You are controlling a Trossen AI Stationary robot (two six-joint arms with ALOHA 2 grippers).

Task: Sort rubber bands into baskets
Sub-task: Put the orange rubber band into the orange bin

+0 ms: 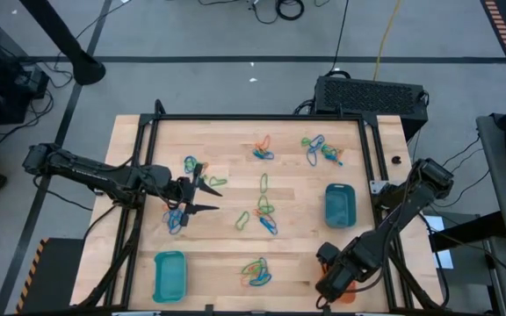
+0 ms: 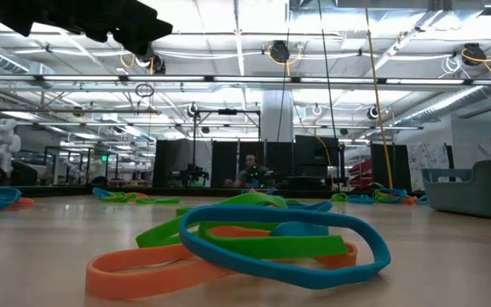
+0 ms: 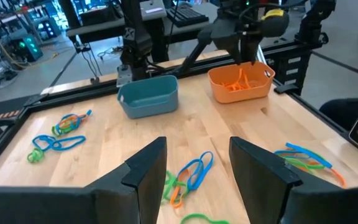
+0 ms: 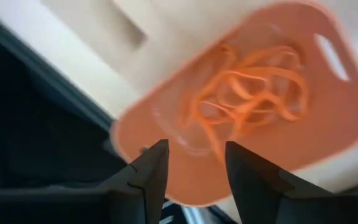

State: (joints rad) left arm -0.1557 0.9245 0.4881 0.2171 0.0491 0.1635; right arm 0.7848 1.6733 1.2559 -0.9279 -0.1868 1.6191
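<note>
From above, the orange basket [image 1: 348, 297] is mostly hidden under the right gripper [image 1: 332, 283], which is held directly over it with fingers parted and empty. Orange rubber bands [image 4: 253, 93] are seen in the basket. The left gripper [image 1: 207, 195] is extended low, fingers apart, above scattered mixed bands [image 3: 188, 180].

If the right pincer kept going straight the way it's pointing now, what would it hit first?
Probably the orange basket: the open right pincer points down into it, over the orange rubber bands lying inside. How far above it hangs is unclear.
</note>
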